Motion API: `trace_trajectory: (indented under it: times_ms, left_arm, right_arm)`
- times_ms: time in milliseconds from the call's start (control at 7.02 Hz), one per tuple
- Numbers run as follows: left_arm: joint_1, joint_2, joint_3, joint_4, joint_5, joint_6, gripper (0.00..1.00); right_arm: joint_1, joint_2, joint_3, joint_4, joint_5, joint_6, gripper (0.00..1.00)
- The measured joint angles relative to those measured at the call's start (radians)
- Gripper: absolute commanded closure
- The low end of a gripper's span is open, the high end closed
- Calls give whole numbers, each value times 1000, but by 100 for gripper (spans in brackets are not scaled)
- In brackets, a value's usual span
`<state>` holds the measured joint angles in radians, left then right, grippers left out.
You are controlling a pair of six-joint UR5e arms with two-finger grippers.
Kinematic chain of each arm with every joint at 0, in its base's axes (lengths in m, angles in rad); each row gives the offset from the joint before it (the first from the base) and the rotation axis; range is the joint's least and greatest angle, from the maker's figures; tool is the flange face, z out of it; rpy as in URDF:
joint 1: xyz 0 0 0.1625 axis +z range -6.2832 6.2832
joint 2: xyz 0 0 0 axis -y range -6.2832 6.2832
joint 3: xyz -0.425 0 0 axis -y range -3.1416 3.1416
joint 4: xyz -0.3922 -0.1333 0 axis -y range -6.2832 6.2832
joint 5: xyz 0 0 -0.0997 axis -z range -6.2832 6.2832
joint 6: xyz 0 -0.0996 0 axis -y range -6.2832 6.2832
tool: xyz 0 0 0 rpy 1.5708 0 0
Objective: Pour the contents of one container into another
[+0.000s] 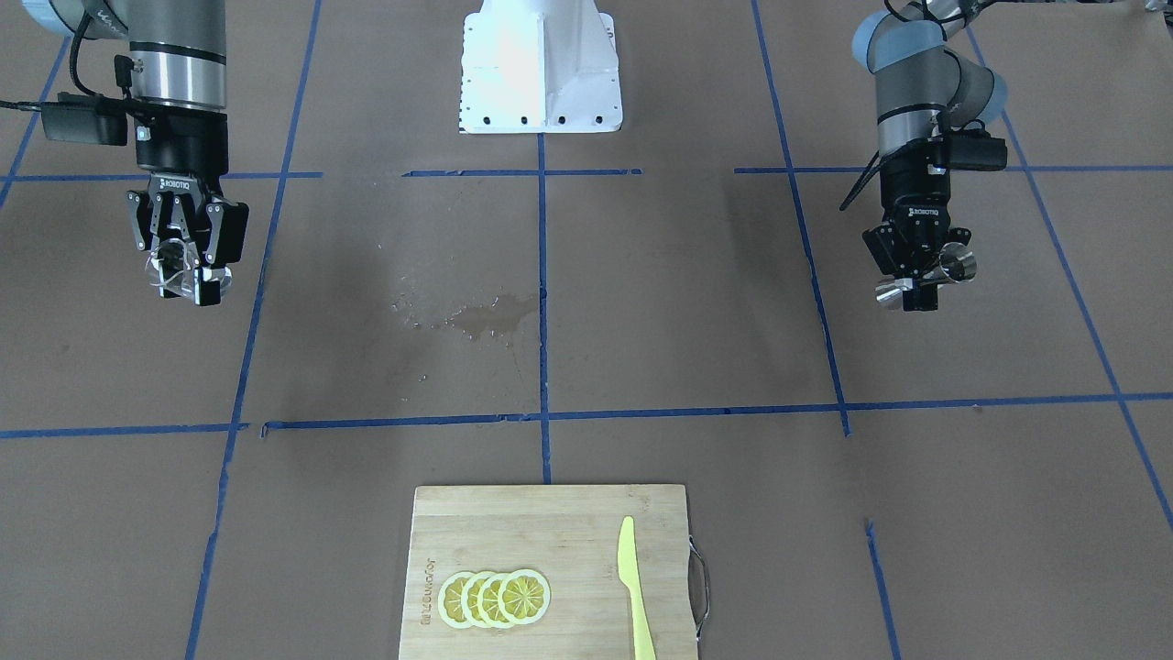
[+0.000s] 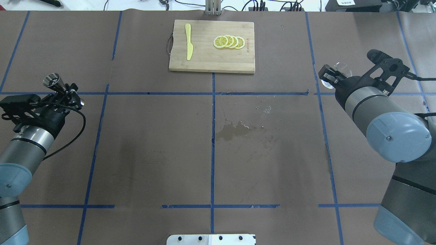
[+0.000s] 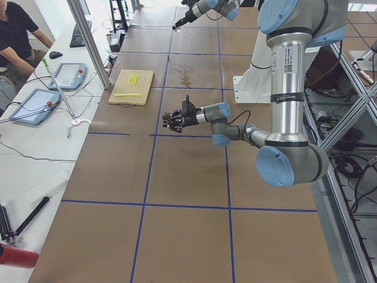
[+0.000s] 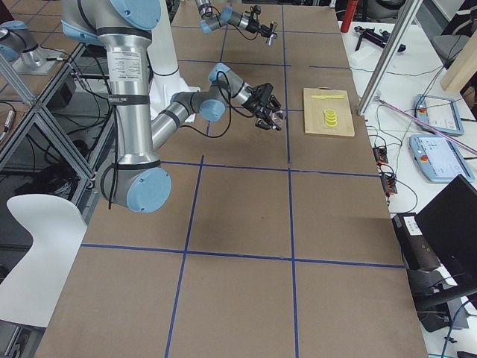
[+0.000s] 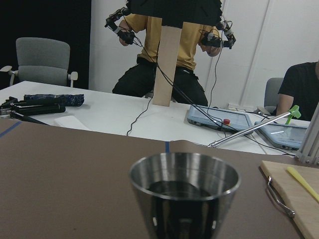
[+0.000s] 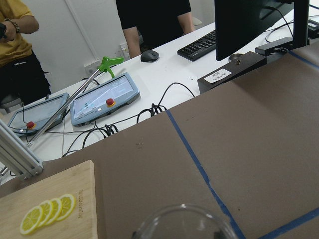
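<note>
Brown paper crossed with blue tape covers the table point(image 1: 641, 321), and a wet patch point(image 1: 486, 319) marks its middle. From the front, my right tool point(image 1: 188, 280) is closed around the glass cup point(image 1: 165, 275) at one end, and my left tool point(image 1: 919, 291) is clamped on the jigger point(image 1: 958, 267) at the other. Overhead, the two cups are well apart. The left wrist view shows the jigger's wide mouth. I judge that tipping the glass before the rims line up would spill onto the table.
</note>
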<state>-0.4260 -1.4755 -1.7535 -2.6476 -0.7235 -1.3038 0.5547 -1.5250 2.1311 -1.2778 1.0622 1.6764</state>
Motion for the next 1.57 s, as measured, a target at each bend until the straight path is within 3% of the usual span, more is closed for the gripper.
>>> trace_trajectory:
  times_ms: [712,1139,1567]
  left_arm:
    - [110,21,19,205,181,-196,100]
    - [130,19,23,220,229,-203,100]
    - [150,12,62,222,244,-240,100]
  right_arm:
    - [-26,-78,-14,9,-48,84,100]
    - [-100,-196,-60,224,-161,122,100]
    - [-178,-221,-108,274,-286,131,100]
